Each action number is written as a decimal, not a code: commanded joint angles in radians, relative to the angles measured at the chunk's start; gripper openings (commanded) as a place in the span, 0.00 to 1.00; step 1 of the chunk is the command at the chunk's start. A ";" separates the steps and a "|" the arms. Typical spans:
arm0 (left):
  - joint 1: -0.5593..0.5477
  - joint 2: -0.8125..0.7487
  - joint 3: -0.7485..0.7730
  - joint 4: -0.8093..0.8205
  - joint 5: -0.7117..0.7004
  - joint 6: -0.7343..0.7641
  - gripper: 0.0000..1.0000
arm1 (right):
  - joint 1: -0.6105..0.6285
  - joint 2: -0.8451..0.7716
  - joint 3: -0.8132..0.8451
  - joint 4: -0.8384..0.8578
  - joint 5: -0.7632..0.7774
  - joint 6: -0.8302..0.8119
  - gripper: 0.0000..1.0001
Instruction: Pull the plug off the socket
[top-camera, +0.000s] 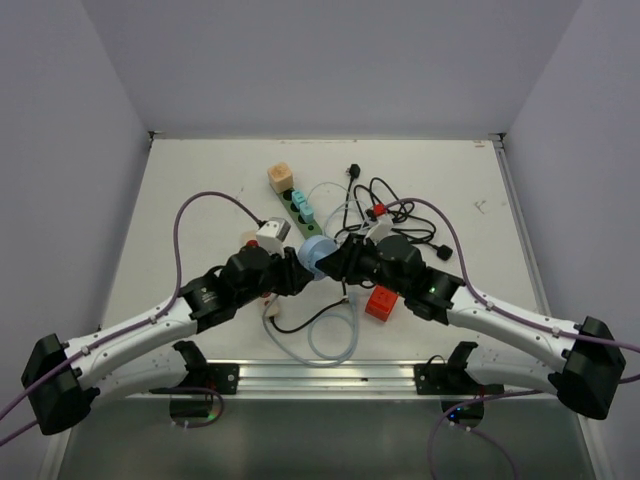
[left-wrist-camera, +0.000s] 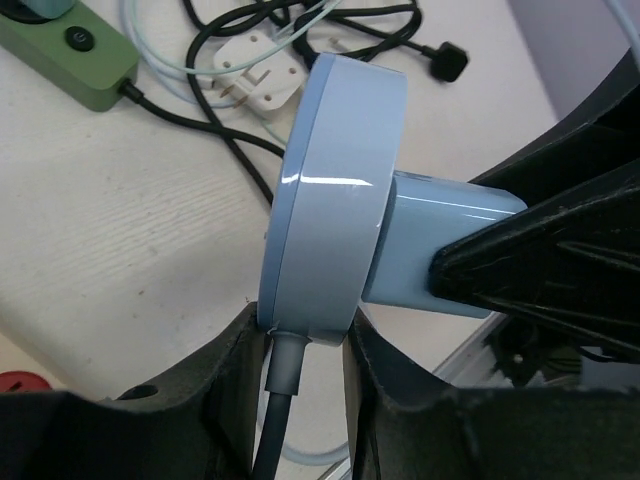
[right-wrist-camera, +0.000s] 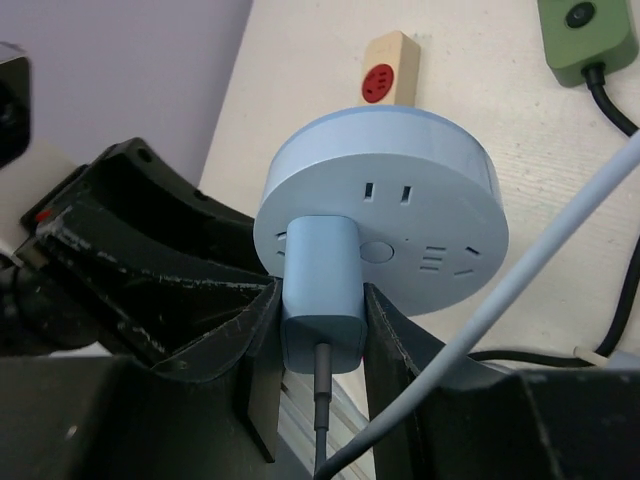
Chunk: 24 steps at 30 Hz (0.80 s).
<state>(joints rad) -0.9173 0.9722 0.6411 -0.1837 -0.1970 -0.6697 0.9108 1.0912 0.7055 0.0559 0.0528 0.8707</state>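
Firmly, the left pincer (left-wrist-camera: 300, 345) clamps the round blue socket (left-wrist-camera: 325, 190) — the right pincer (right-wrist-camera: 320, 312) is closed on the plug (right-wrist-camera: 320, 270).

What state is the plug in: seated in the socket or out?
Seated: the plug sits flush against the socket face, no prongs showing.

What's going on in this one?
The left hand grips the round blue socket by its rim. The right hand is clamped on the blue plug, which sits fully seated in the socket. The plug has not been pulled out yet.
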 joint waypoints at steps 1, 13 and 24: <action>0.171 -0.093 -0.102 0.163 0.224 -0.033 0.00 | -0.013 -0.077 -0.052 -0.002 0.097 -0.033 0.00; 0.225 -0.023 -0.061 -0.031 -0.031 0.036 0.00 | -0.027 -0.088 -0.032 -0.073 0.127 -0.038 0.00; 0.075 0.071 -0.023 -0.084 -0.257 0.007 0.00 | -0.027 -0.033 0.026 -0.123 0.143 -0.029 0.00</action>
<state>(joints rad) -0.8371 1.0935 0.5838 -0.3454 -0.3943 -0.6647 0.8829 1.0740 0.6819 -0.0578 0.1482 0.8555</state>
